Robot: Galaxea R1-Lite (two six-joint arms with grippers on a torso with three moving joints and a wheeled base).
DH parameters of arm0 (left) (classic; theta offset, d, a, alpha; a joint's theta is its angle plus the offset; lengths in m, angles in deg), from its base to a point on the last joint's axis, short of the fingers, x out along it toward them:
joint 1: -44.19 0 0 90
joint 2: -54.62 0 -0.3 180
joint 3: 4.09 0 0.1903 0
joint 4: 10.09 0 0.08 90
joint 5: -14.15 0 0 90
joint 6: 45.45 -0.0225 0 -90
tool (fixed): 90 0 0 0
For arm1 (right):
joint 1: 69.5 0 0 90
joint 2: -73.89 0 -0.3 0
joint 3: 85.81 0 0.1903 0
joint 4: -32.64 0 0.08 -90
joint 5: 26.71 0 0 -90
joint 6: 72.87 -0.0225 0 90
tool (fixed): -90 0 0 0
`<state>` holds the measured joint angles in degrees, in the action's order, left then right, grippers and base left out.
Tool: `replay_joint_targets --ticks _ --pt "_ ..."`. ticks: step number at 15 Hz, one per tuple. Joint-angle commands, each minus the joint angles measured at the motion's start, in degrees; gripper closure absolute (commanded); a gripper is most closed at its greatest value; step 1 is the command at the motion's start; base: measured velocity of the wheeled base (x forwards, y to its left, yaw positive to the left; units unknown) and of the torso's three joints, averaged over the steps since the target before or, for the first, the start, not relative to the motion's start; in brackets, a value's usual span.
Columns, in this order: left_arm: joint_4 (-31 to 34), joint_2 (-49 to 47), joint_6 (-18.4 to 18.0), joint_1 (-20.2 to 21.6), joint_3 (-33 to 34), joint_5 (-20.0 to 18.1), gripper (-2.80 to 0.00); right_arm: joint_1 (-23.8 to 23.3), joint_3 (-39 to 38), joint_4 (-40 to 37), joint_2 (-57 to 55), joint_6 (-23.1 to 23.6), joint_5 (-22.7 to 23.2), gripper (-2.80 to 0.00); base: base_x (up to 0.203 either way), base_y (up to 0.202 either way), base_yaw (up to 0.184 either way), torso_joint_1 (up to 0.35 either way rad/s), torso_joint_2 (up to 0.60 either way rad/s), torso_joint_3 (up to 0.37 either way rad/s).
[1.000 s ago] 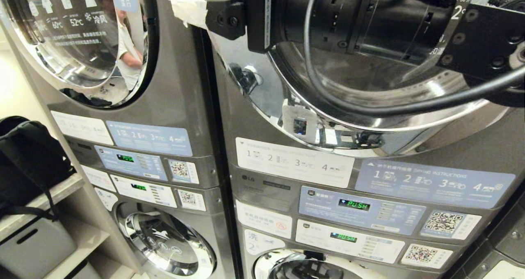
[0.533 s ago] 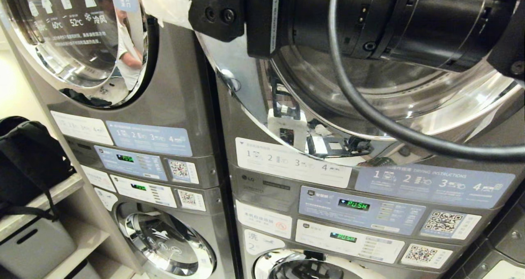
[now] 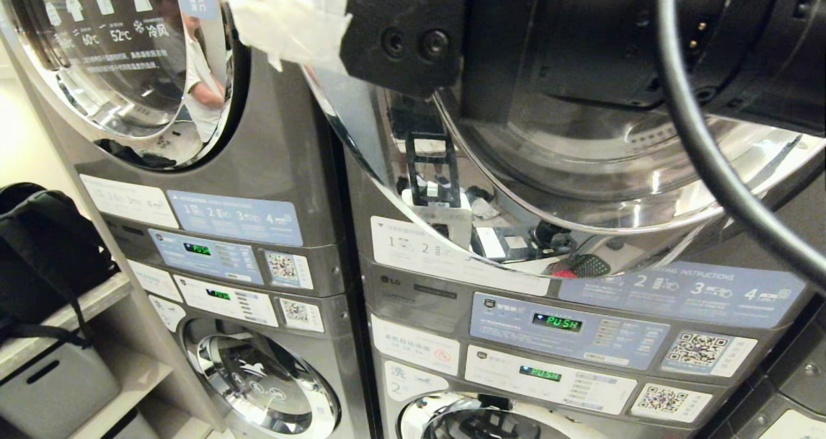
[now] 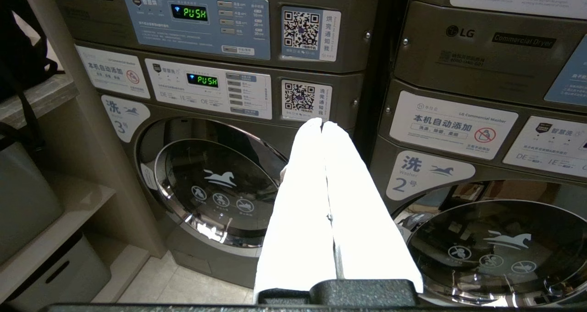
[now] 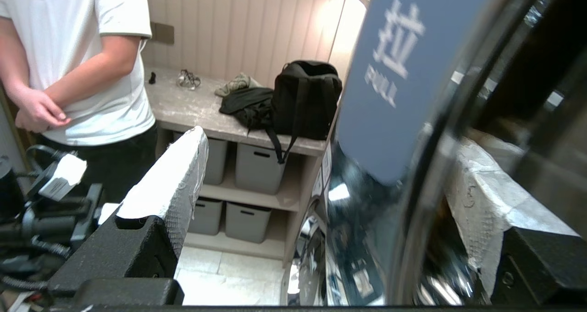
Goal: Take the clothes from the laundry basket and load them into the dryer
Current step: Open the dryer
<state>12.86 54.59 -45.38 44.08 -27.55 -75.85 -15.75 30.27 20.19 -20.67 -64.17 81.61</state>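
Observation:
The dryer (image 3: pixel 445 297) is the upper right machine, and its round chrome-rimmed door (image 3: pixel 516 232) stands swung out towards me. My right gripper (image 5: pixel 328 165) is open at the door's top left edge, with the door's rim (image 5: pixel 426 179) between its white-taped fingers (image 3: pixel 290 22), one on each side. My left gripper (image 4: pixel 322 123) is shut and empty, parked low in front of the washers. The laundry basket and the clothes are out of view.
A person in a white shirt (image 5: pixel 82 50) stands to the left by a shelf with grey bins (image 5: pixel 257 165) and a black backpack (image 3: pixel 39 245). A second dryer (image 3: pixel 129 58) is at the left, with washers (image 4: pixel 215 188) below.
The dryer door has swung further out, its rim now covering part of the instruction labels. My right arm has come closer to the head camera with it.

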Motion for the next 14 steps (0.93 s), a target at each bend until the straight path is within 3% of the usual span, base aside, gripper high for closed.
replay_joint_targets --ticks 1,14 --pt "0.0 0.0 0.0 0.0 0.0 0.0 0.0 0.0 -4.3 0.2 4.4 0.1 0.1 -2.8 0.0 0.0 0.0 0.0 0.0 0.0" --pt "0.0 0.0 0.0 0.0 0.0 0.0 0.0 2.7 -10.1 0.2 7.4 -1.1 2.0 -2.8 0.0 0.0 0.0 0.0 0.0 0.0"
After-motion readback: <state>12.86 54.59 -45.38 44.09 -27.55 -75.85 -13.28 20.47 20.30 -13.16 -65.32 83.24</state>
